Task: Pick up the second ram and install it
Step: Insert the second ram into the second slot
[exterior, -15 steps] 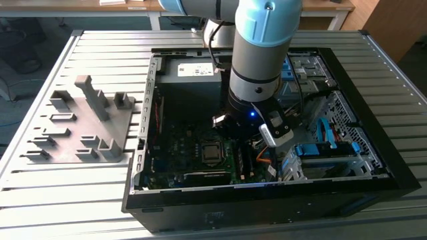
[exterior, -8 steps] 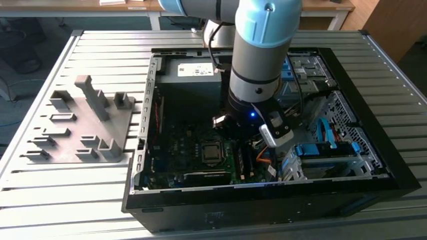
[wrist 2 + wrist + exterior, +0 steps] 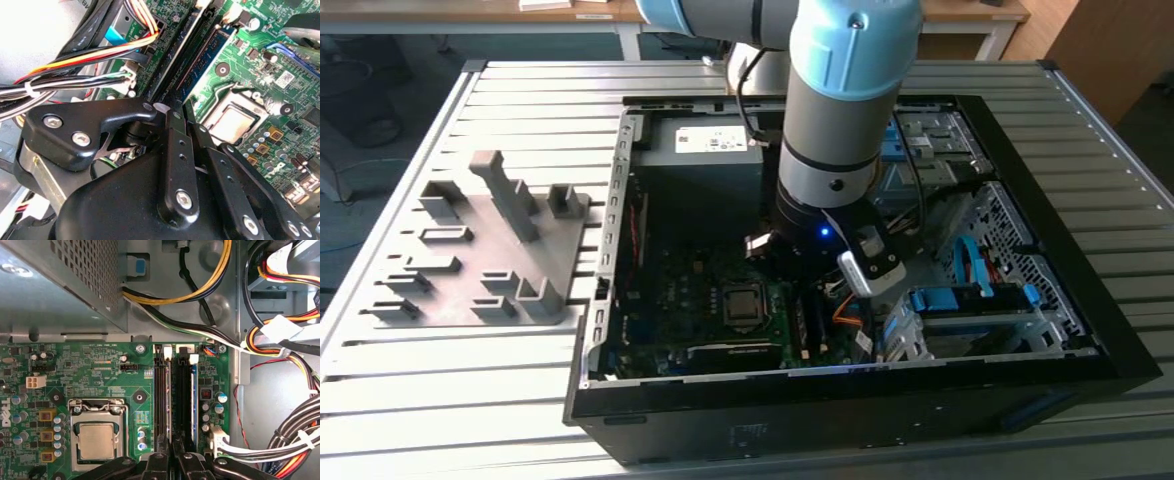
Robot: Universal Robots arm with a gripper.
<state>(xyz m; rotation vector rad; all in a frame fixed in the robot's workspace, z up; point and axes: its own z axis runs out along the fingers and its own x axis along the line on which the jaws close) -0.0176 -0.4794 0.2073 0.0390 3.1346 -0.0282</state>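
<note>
Inside the open computer case [image 3: 854,395] at frame centre, the gripper [image 3: 172,452], jaws clenched on the second ram [image 3: 169,405], should press squarely into its slot.

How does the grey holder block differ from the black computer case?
The holder block is pale grey and low; the computer case is black and deep. The arm reaches into the case, away from the block. Both rest on the slatted table.

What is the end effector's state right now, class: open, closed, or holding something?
End effector: closed on the second ram, held edge-on at the motherboard slots.
</note>
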